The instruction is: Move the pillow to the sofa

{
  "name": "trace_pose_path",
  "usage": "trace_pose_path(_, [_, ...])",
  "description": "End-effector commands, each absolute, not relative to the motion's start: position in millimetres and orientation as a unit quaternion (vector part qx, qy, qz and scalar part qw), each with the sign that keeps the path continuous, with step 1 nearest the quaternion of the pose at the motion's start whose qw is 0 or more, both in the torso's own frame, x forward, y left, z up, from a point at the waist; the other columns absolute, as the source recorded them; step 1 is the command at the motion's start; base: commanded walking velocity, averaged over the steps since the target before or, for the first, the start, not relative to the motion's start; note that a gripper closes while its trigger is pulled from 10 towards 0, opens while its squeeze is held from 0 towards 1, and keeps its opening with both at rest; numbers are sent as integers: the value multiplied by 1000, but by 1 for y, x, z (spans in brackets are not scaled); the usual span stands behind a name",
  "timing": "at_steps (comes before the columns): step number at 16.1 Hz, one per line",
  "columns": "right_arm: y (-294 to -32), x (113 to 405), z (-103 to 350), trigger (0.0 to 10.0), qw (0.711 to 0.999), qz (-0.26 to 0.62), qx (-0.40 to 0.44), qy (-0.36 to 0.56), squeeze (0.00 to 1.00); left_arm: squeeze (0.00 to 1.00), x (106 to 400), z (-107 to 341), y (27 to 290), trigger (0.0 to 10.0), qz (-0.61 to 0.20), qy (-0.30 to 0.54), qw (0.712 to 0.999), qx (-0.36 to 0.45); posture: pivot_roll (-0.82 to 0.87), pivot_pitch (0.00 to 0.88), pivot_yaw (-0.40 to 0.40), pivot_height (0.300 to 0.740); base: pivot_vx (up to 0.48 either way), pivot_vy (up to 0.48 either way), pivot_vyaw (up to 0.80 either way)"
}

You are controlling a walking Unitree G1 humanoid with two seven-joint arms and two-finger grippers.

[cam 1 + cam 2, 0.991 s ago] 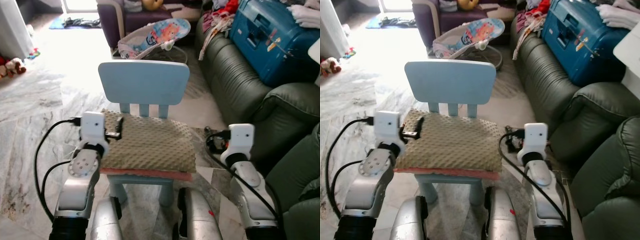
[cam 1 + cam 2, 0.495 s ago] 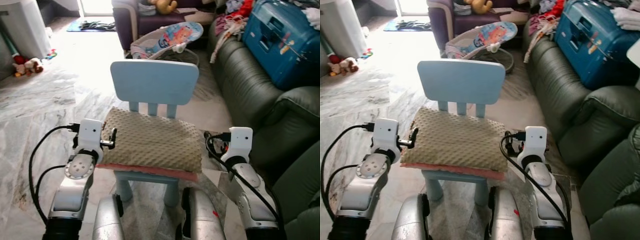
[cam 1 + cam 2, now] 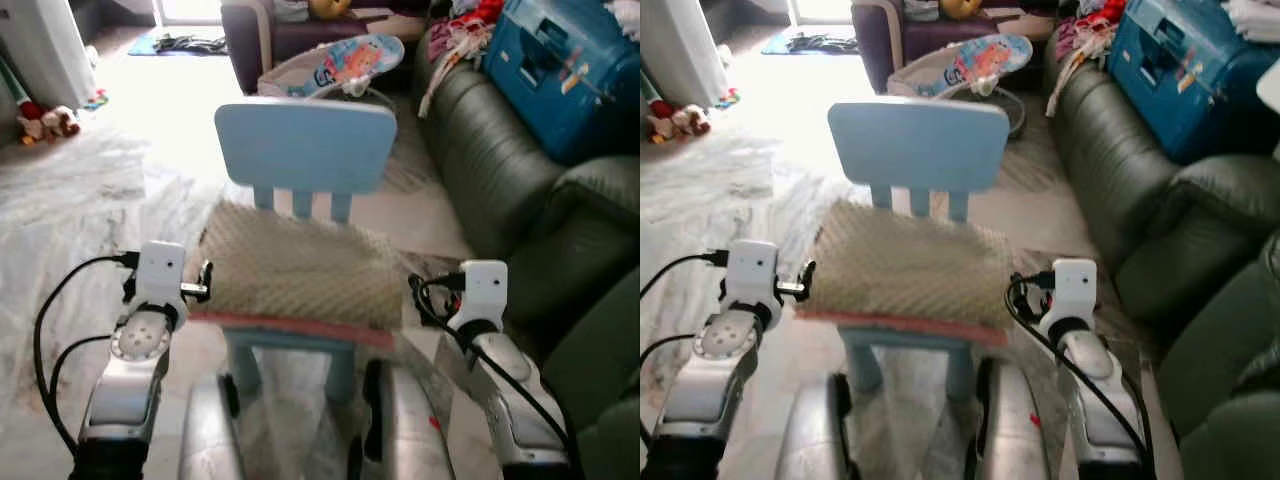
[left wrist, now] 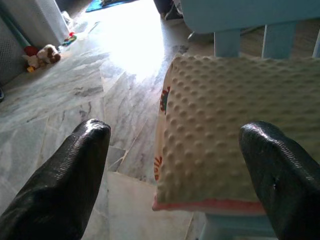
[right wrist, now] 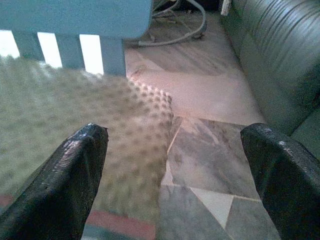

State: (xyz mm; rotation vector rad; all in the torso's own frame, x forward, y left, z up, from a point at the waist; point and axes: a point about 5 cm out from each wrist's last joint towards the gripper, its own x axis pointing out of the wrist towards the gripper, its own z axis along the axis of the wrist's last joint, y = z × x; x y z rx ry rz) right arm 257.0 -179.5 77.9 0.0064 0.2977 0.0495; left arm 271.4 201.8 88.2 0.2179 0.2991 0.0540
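Observation:
A beige dotted pillow point(image 3: 300, 275) with a pink underside lies flat on the seat of a small light-blue chair point(image 3: 305, 145) right in front of me. The dark green sofa point(image 3: 500, 170) runs along the right. My left gripper point(image 4: 177, 132) is open at the pillow's left front corner, with one finger point(image 4: 75, 175) over the floor and the other point(image 4: 280, 175) over the pillow. My right gripper point(image 5: 175, 132) is open at the pillow's right edge, which lies between its fingers point(image 5: 70, 185). Neither gripper holds anything.
A blue suitcase point(image 3: 550, 70) and clothes lie on the sofa's far part. Behind the chair are a baby bouncer point(image 3: 335, 60) and a purple armchair point(image 3: 265, 30). Plush toys point(image 3: 40, 120) sit at far left on the marble floor point(image 3: 90, 210).
The head view has shifted and blurred. My left gripper has drawn back from over the pillow's left side to its left edge. The pillow stays on the chair.

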Motion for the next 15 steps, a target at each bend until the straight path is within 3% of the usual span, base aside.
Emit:
trace_pose_path(1, [-182,264,83,10000,989,27,3,145,0,0,275,93,208,10000,42,144,982,116,-10,0,-52,484,0,0,0])
trace_pose_path(5, [-187,276,90,10000,991,30,-5,131,0,0,289,106,218,10000,86,110,984,111,-14,0,-62,484,0,0,0])
trace_pose_path(10, [-181,275,89,10000,991,58,-11,121,0,0,288,106,212,10000,90,101,986,97,-14,0,-61,484,0,0,0])
trace_pose_path(15, [-175,273,86,10000,990,61,-7,127,0,0,290,107,212,10000,96,88,987,97,-15,13,-60,450,0,0,0])
